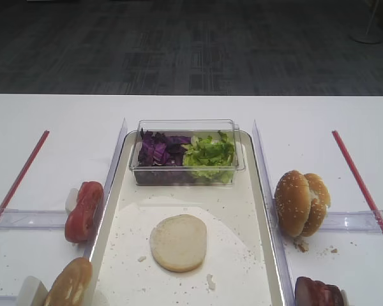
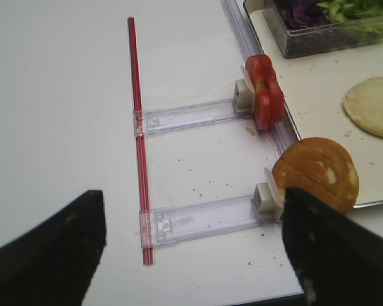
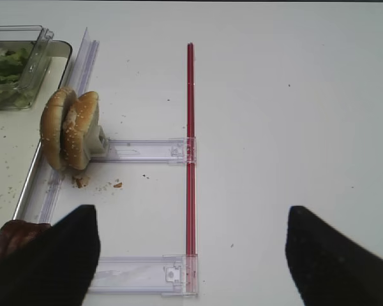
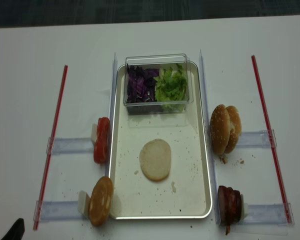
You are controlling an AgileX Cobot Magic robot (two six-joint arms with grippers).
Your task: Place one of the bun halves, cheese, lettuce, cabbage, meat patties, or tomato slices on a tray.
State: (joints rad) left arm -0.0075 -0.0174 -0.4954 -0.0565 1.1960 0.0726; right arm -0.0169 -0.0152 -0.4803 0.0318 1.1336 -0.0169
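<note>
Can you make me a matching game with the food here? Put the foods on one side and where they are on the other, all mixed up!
Foods:
1. pale bun half
2. cabbage
3. tomato slices
4. seeded bun

Places:
A. left of the tray, standing on edge
B. right of the tray
C. flat on the tray's middle
D. in the clear tub, beside the lettuce

Pairs: 1-C, 2-D, 3-A, 4-B

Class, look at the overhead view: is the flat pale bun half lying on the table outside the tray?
No, the pale bun half lies flat inside the tray, below the clear tub.
</note>
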